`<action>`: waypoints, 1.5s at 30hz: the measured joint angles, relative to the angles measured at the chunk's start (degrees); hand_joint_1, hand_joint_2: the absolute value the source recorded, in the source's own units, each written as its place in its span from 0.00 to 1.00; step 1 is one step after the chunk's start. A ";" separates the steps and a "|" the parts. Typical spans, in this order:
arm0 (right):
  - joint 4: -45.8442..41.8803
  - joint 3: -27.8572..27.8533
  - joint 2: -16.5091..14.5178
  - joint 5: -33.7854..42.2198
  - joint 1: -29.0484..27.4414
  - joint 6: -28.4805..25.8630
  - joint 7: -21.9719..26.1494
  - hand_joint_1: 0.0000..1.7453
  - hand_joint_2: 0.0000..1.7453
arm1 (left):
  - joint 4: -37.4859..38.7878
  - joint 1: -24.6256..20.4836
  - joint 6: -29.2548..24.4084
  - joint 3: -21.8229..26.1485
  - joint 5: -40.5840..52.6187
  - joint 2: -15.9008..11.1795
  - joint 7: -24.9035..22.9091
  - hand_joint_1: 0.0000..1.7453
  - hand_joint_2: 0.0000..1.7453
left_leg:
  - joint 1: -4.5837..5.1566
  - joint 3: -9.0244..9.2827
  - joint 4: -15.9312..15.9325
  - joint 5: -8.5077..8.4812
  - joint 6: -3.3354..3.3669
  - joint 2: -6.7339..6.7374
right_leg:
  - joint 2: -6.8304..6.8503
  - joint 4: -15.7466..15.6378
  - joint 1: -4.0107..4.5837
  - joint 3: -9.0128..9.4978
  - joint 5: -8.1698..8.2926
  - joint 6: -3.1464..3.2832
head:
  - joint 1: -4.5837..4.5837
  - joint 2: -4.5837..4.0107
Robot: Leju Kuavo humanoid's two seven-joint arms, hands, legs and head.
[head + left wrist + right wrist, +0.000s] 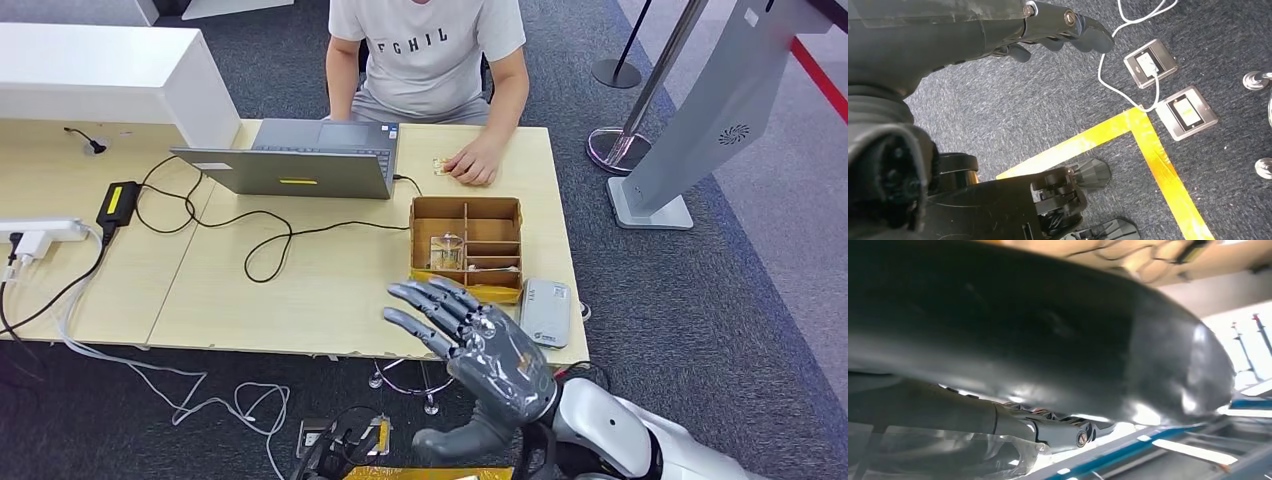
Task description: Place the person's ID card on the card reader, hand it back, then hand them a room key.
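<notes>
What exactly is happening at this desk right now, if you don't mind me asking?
A seated person in a grey T-shirt rests a hand on a small card lying on the light wooden table. The right robot hand hovers open, holding nothing, above the table's near edge, beside the compartmented cardboard box and the flat grey card reader. The left robot hand hangs over the carpet, holding nothing. The card has not yet been picked up.

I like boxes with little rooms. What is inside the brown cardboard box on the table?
The cardboard box has dividers. One lower compartment holds something clear and shiny, and flat cards seem to lie in the narrow slots. The right hand covers part of its near edge.
</notes>
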State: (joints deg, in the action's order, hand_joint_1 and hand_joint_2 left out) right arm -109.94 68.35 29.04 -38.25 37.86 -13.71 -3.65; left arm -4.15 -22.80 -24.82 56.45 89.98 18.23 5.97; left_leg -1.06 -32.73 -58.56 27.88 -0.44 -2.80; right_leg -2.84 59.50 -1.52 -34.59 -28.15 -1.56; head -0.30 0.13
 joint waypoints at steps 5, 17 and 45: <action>-3.52 0.20 -1.28 -1.08 -0.71 2.60 -0.47 0.00 0.00 | 0.00 0.09 -0.02 0.02 0.00 -0.16 0.01 0.00 0.00 | 0.00 0.00 0.01 0.01 -0.01 -0.01 | 0.00 0.00 0.01 0.01 -0.01 0.01 | -0.06 0.01; -5.29 0.06 -2.29 -3.12 -1.68 10.29 -9.15 0.00 0.00 | 0.00 0.08 -0.16 0.07 0.00 -0.36 -1.15 0.00 0.00 | 0.00 0.00 0.00 0.00 -0.01 0.00 | 0.00 0.00 0.01 0.00 0.00 0.00 | -0.04 0.00; 6.02 -3.48 -2.39 -5.34 0.29 18.24 -21.35 0.00 1.00 | -0.03 -0.20 1.27 -0.18 0.02 0.11 -4.38 0.00 0.00 | 0.00 -0.02 0.00 0.00 -0.01 0.00 | 0.01 0.00 0.00 0.01 0.00 0.00 | -0.01 0.00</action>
State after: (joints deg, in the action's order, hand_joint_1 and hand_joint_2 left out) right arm -103.92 64.87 26.65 -43.59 38.15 4.53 -25.00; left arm -4.18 -23.00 -23.55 56.27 90.01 18.34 1.60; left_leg -1.05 -32.75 -58.56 27.89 -0.45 -2.80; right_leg -2.83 59.50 -1.52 -34.58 -28.14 -1.56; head -0.31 0.13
